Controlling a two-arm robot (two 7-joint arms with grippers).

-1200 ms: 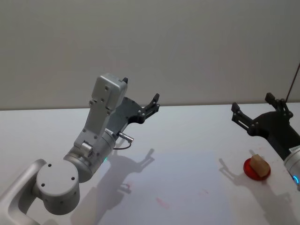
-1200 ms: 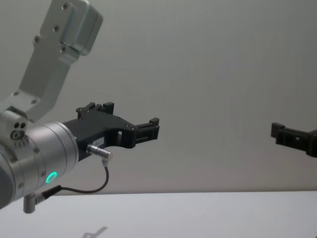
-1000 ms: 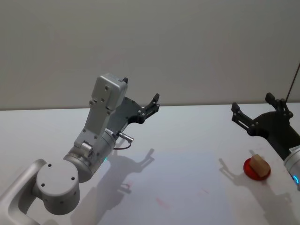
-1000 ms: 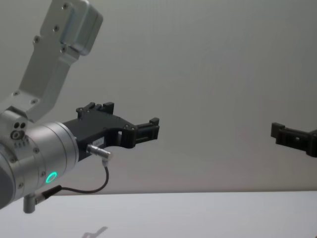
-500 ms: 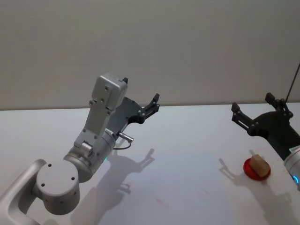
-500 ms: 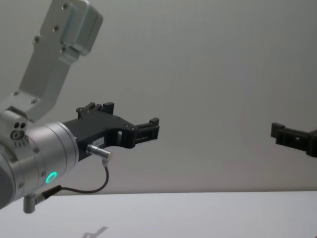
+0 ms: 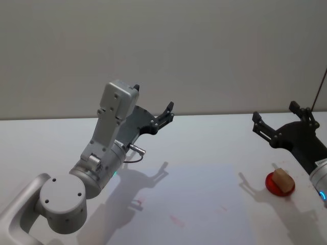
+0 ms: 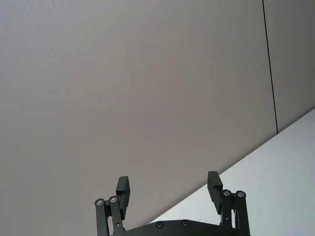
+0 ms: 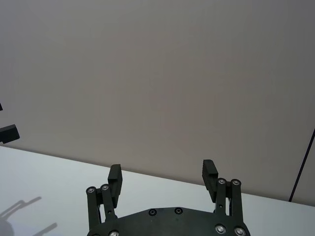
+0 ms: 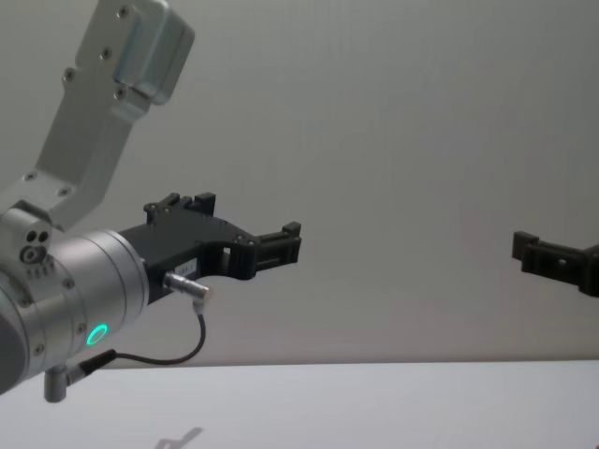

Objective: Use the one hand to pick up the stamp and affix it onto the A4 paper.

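Stillness is the only news: across the last second or so neither arm has shifted, and the stamp (image 7: 281,179) sits exactly where it did. The task therefore looks not yet begun, with the pick-up still to come.

The stamp is a small pale wooden block resting on a red disc (image 7: 271,185) at the right side of the table (image 7: 204,153), about midway between front and back in view. The right gripper (image 7: 274,113) hangs in the air above and a little behind it, well apart from it, its jaws spread wide and holding nothing; the right wrist view shows the same gap between its ridged fingers (image 9: 209,173). It appears aimed at the wall rather than down at the block, so it would likely need to tilt and descend before closing.

The left gripper (image 7: 166,113) is raised over the left middle of the table, jaws also released and empty, and looks idle.

The table is plain white and matte. I cannot tell the paper apart from it, though a few faint reddish marks (image 7: 176,220) show near the front middle. Behind stands a bare grey wall (image 7: 204,51), with a thin dark cord (image 7: 321,92) running down at the far right
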